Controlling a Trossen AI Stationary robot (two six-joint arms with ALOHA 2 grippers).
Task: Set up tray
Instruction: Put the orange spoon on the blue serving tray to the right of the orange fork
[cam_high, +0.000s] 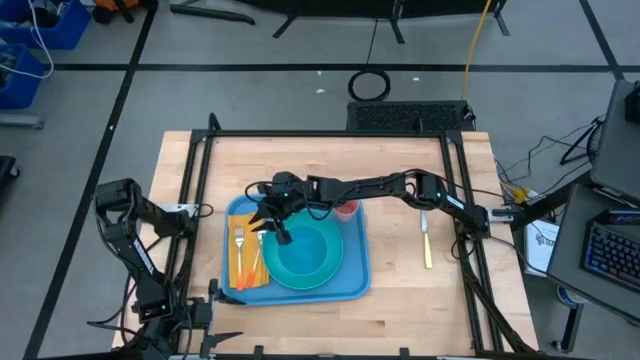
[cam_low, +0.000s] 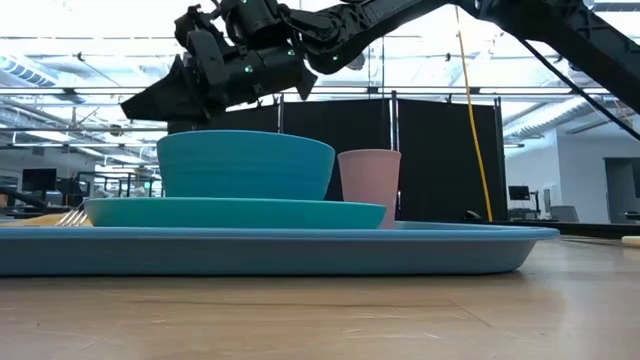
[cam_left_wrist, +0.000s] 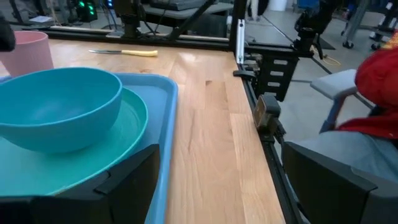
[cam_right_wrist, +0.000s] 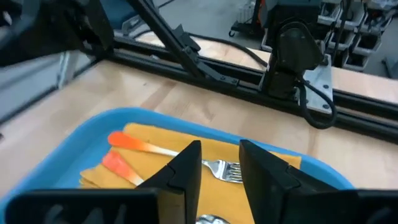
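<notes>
The light-blue tray (cam_high: 352, 285) lies mid-table. On it stands a teal plate (cam_low: 235, 212) with a teal bowl (cam_low: 245, 165) on top. A pink cup (cam_high: 347, 208) stands at the tray's far side. An orange napkin (cam_right_wrist: 186, 144) at the tray's left end carries two orange-handled utensils (cam_right_wrist: 134, 144), one of them a fork. My right gripper (cam_right_wrist: 221, 167) hovers slightly open above the napkin and fork, well clear of them, as the low view shows it (cam_low: 205, 75). My left gripper (cam_left_wrist: 230, 180) waits open by the tray's near left corner.
A yellow-handled knife (cam_high: 427, 243) lies on the bare wood right of the tray. Black frame rails (cam_high: 200, 160) run along the table's left, far and right sides. A person in red (cam_left_wrist: 379, 81) sits beyond the near edge.
</notes>
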